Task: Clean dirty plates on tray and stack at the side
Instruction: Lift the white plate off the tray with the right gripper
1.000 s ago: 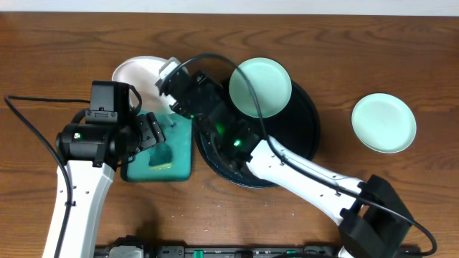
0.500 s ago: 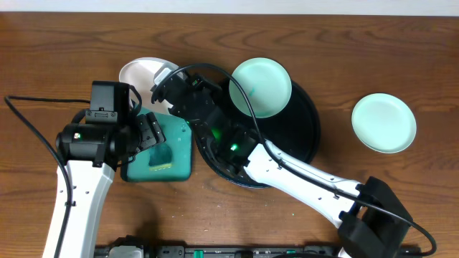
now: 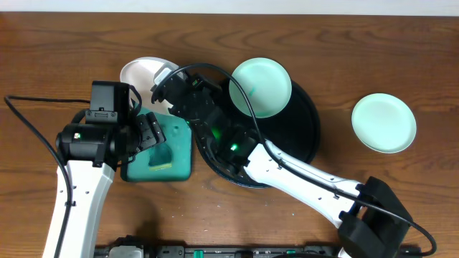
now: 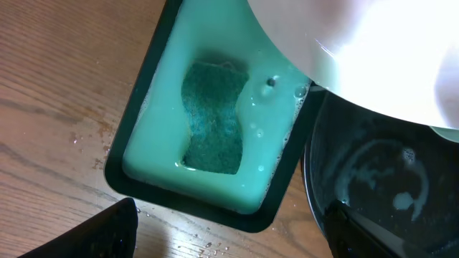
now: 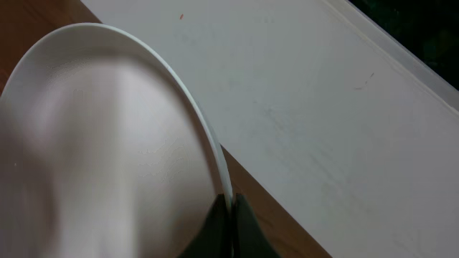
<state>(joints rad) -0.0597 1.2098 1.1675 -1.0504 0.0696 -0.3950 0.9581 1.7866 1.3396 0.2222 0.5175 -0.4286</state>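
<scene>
My right gripper (image 3: 161, 84) is shut on the rim of a white plate (image 3: 138, 74), holding it tilted above the table just left of the black tray (image 3: 307, 132). In the right wrist view the pinched rim runs straight into the closed gripper (image 5: 229, 210), and the plate (image 5: 107, 143) fills the left. A mint plate (image 3: 259, 87) rests on the tray's far side. Another mint plate (image 3: 384, 122) lies on the table at the right. My left gripper (image 3: 152, 132) hangs open over the teal tray, its wrist view showing the gripper (image 4: 229, 240) with nothing in it.
A rectangular teal tray (image 3: 179, 161) with soapy water and a green sponge (image 4: 211, 118) sits left of the black tray (image 4: 380, 179), whose floor shows wet smears. The white plate (image 4: 373, 50) overhangs the teal tray's far corner.
My right gripper turned the white plate slightly, then held still. The left arm stayed put.
</scene>
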